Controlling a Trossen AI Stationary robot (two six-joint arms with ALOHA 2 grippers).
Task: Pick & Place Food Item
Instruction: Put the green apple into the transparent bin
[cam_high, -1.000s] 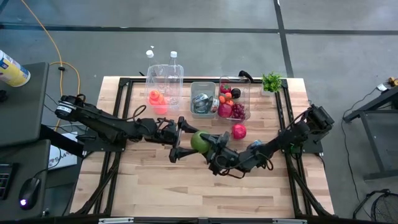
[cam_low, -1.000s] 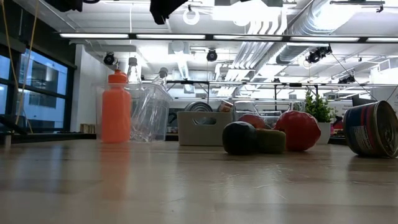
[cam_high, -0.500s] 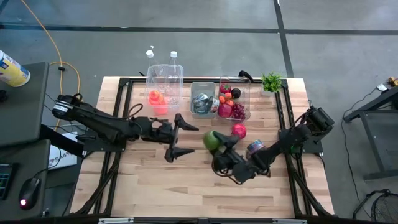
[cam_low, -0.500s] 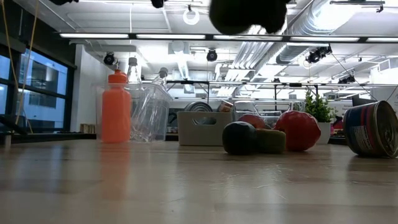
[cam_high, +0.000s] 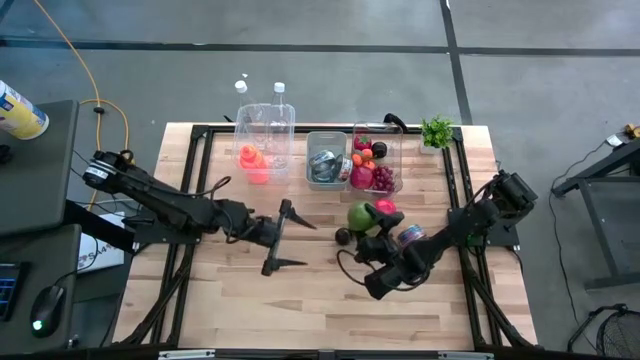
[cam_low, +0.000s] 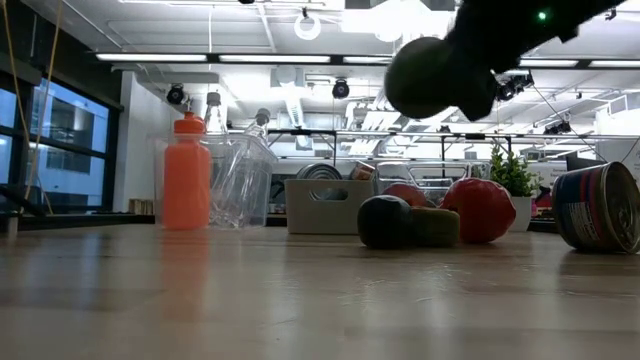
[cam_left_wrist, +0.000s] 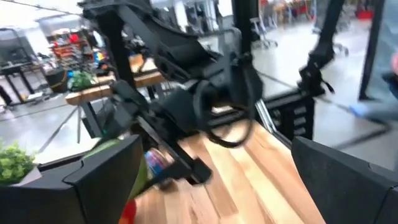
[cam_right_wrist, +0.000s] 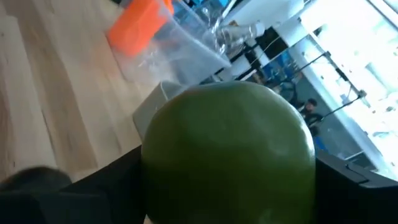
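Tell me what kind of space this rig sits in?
Probably an industrial lab or workshop: the low view shows exposed ceiling ducts and strip lights, and the high view shows a wooden table on a bare concrete floor.

Two dark arms (blk cables)

Three bins (cam_high: 327, 158) are standing in a row at the table's (cam_high: 240, 310) far edge; the apple (cam_high: 359, 215) is hanging just before the right one.
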